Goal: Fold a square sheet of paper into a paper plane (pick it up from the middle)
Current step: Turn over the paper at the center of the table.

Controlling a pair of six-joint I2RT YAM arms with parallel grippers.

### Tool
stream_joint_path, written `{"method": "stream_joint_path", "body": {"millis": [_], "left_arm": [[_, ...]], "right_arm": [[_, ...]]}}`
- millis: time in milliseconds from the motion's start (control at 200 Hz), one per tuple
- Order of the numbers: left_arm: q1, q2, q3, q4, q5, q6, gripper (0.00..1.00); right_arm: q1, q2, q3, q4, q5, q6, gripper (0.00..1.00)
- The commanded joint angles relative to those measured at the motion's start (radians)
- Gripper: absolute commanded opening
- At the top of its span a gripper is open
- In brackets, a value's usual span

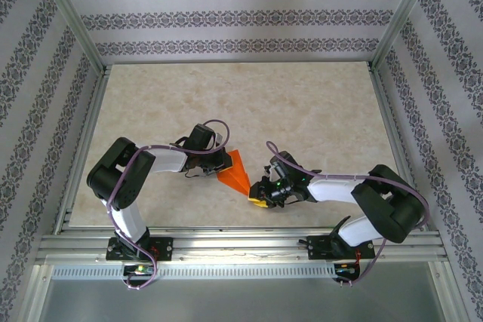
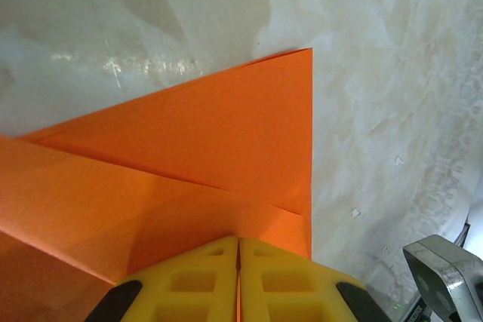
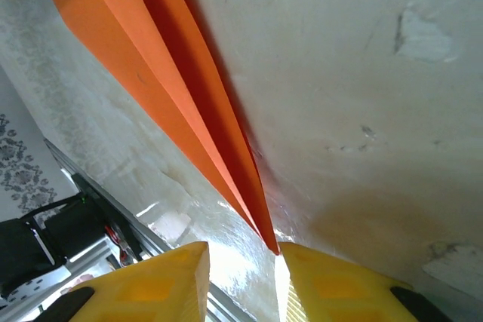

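The left tool (image 1: 221, 164) is clamped shut on the broad end of the orange paper plane (image 1: 236, 173), its yellow fingers (image 2: 287, 284) pressed together over the folded layers. The plane stretches between the two tools near the front of the marbled tabletop (image 1: 302, 103), nose towards the right tool (image 1: 259, 195). That tool's jaws stand partly open, gripping nothing, with the nose reaching into the gap. Whether the tip touches a finger is unclear, and from above the tool hides it.
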Motion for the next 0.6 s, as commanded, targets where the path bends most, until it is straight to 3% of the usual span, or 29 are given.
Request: {"method": "stream_joint_path", "body": {"millis": [0, 600], "left_arm": [[0.008, 0.014, -0.002, -0.014, -0.002, -0.002, 0.1], [0.008, 0.018, -0.011, 0.021, 0.016, -0.026, 0.1]], "right_arm": [[0.0, 0.057, 0.013, 0.139, 0.081, 0.024, 0.3], [-0.043, 0.111, -0.007, 0.343, 0.11, 0.052, 0.28]]}}
